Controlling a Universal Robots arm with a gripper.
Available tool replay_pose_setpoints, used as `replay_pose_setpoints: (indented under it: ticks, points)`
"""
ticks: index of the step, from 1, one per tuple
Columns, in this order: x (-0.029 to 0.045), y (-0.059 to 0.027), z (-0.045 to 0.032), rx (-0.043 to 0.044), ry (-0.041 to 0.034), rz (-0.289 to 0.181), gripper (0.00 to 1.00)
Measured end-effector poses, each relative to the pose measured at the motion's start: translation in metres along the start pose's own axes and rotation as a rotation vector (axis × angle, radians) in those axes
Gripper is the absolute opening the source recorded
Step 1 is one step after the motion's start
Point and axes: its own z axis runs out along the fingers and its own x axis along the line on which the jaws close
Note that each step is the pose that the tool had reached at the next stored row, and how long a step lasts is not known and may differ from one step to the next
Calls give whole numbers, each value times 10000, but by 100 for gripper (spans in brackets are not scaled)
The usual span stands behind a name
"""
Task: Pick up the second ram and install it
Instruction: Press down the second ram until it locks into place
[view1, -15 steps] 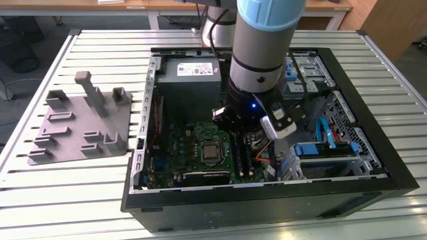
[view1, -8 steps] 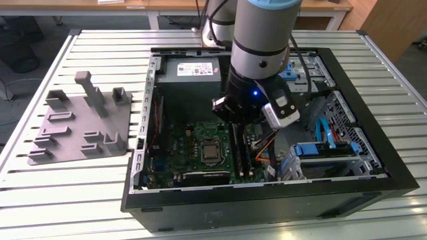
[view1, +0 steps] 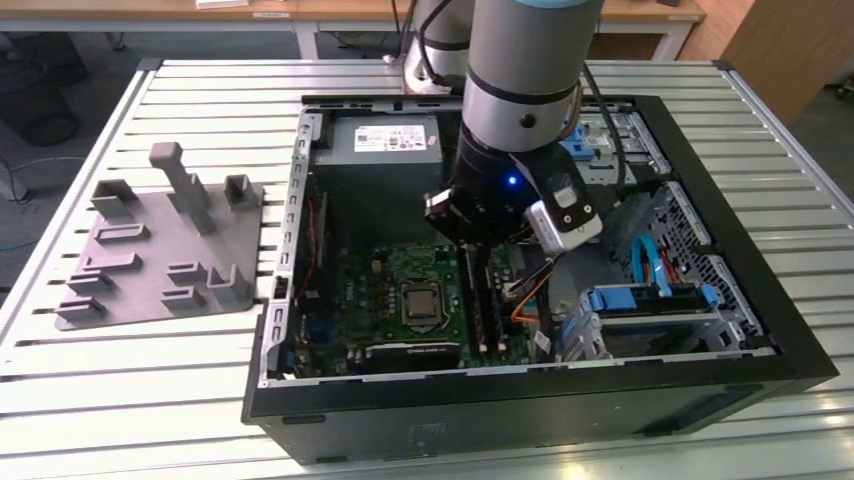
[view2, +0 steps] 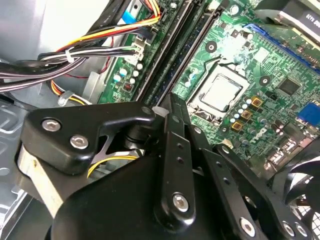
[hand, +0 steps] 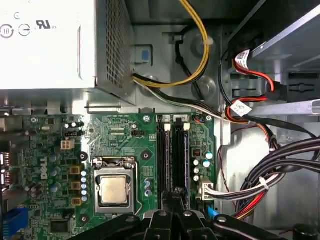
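Observation:
My gripper (view1: 470, 250) hangs inside the open computer case, low over the memory slots of the green motherboard (hand: 120, 145). The ram (hand: 179, 160) is a thin, dark blue-green stick lying in a slot beside a second, similar stick (hand: 165, 160). In both wrist views the black fingertips (view2: 169, 102) are pressed together, right above the near end of the ram (view2: 182, 60). Nothing shows between them. The gripper's body hides where the tips meet the stick. In the exterior view the ram (view1: 483, 300) runs from the gripper toward the case's front wall.
The silver processor socket (hand: 114, 190) sits beside the slots. Bundled cables (hand: 260, 185) run close on the other side. The power supply (view1: 394, 135) and drive cages with blue latches (view1: 627, 300) line the case. A grey parts fixture (view1: 167, 250) stands on the slatted table.

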Motion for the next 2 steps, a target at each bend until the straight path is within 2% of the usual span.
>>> replay_pose_setpoints:
  ticks: [2]
  points:
    - [0,0,0,-2,0,0,10]
